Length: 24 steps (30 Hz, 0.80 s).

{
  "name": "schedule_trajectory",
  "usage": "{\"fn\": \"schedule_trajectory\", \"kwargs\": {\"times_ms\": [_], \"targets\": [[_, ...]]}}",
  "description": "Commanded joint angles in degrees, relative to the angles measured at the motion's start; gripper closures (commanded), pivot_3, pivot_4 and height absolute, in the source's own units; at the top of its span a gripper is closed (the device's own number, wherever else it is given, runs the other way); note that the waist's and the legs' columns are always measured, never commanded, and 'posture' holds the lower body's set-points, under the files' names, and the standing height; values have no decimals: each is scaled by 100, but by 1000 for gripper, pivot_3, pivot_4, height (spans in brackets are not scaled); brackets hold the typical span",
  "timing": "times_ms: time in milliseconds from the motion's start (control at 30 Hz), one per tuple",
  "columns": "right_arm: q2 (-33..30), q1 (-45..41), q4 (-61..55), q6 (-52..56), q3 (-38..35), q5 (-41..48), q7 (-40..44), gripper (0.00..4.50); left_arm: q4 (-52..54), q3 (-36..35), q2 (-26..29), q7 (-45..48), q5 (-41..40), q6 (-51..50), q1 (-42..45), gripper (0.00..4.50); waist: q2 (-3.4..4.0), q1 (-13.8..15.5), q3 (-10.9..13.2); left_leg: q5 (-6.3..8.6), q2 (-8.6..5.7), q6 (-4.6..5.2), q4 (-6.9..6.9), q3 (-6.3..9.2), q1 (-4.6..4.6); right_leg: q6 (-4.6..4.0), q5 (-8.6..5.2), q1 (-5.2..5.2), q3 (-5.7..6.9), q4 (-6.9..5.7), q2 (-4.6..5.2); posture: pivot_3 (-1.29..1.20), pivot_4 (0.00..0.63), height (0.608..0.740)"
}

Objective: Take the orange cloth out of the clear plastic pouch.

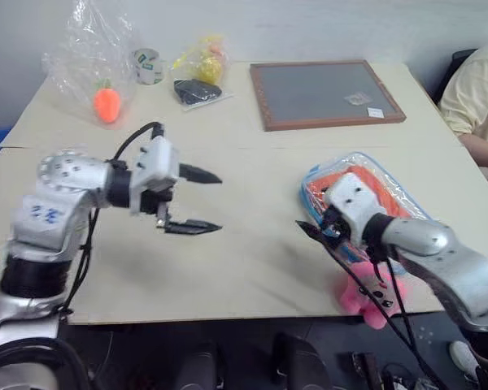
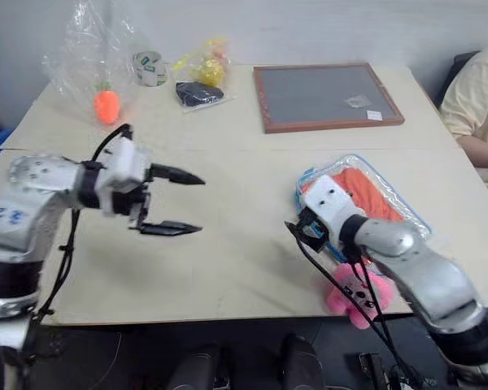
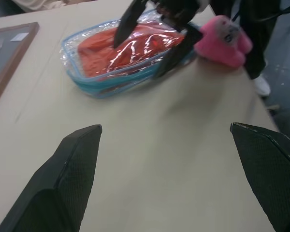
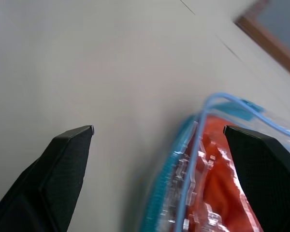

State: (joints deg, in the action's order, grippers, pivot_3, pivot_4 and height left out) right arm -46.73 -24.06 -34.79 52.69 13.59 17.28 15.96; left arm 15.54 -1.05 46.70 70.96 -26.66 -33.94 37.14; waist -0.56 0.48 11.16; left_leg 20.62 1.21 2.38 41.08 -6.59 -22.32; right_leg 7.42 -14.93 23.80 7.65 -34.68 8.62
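Left gripper (image 1: 202, 201) hovering released above the worktop (image 1: 252, 244); right gripper (image 3: 152, 41), released, straddling the clear plastic pouch (image 1: 390, 191) enclosing the orange cloth (image 2: 372, 191).

Far edge of my table (image 1: 252, 268): crinkled bag with carrot toy (image 1: 106, 104), tape roll (image 1: 149, 67), yellow-item bag (image 1: 203, 61), dark packet (image 1: 197, 92), framed board (image 1: 325, 93). Person's sleeve (image 1: 476, 97) at right.

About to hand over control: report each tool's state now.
Left tool: open, holding nothing, above the table.
Right tool: open, holding nothing, at the clear plastic pouch with the orange cloth inside.
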Motion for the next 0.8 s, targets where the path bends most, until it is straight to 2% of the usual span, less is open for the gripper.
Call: {"fn": "schedule_trajectory", "kwargs": {"times_ms": [33, 100, 233, 500, 533, 600, 800], "targets": [[304, -71, 205, 46, 464, -1004, -668, 0, 441, -101, 135, -242, -173, -255, -84, 14, 0, 10, 0, 0, 0, -1, 1, 0, 5, 0, 0, -5, 1, -1, -2, 0, 150, 740], [440, -78, 468, -69, 673, -1400, -791, 0, 586, -83, 162, -344, -155, -263, -160, 14, 1, -3, -1, 1, -1, -4, -1, -6, 8, -2, -1, -4, -3, -4, -4, 0, 150, 740], [665, -54, 834, -320, 757, -1790, -756, 1291, 705, -124, 168, -488, -256, -372, -174, 0, 1, -53, -1, 2, -20, -9, -8, -8, 6, -8, -5, -1, -1, -2, -10, 0, 150, 740], [945, -169, 1458, -1056, 690, -2175, -345, 4283, 796, -277, 301, -616, -464, -522, -266, 0, 2, -75, 0, 1, -16, -16, -13, -12, 12, -11, -7, 0, -5, -2, -17, 0, 150, 740], [938, -176, 1476, -1183, 700, -2197, -238, 4469, 811, -306, 324, -645, -471, -531, -300, 0, 2, -75, 0, 1, -16, -16, -12, -12, 12, -11, -7, 0, -5, -2, -17, 0, 150, 740], [872, -227, 1541, -1767, 752, -2152, 173, 4469, 878, -399, 401, -685, -506, -558, -419, 0, 2, -76, 0, 1, -16, -17, -13, -12, 12, -11, -7, 0, -5, -2, -17, 0, 150, 740], [629, -464, 1955, -4215, 1053, -1807, 2288, 4469, 1483, -1081, 869, -679, -1233, -1176, -1055, 0, 9, -134, 4, 5, -7, -24, -20, -12, 14, -14, -10, 3, -7, 4, -26, 0, 150, 740]]}}
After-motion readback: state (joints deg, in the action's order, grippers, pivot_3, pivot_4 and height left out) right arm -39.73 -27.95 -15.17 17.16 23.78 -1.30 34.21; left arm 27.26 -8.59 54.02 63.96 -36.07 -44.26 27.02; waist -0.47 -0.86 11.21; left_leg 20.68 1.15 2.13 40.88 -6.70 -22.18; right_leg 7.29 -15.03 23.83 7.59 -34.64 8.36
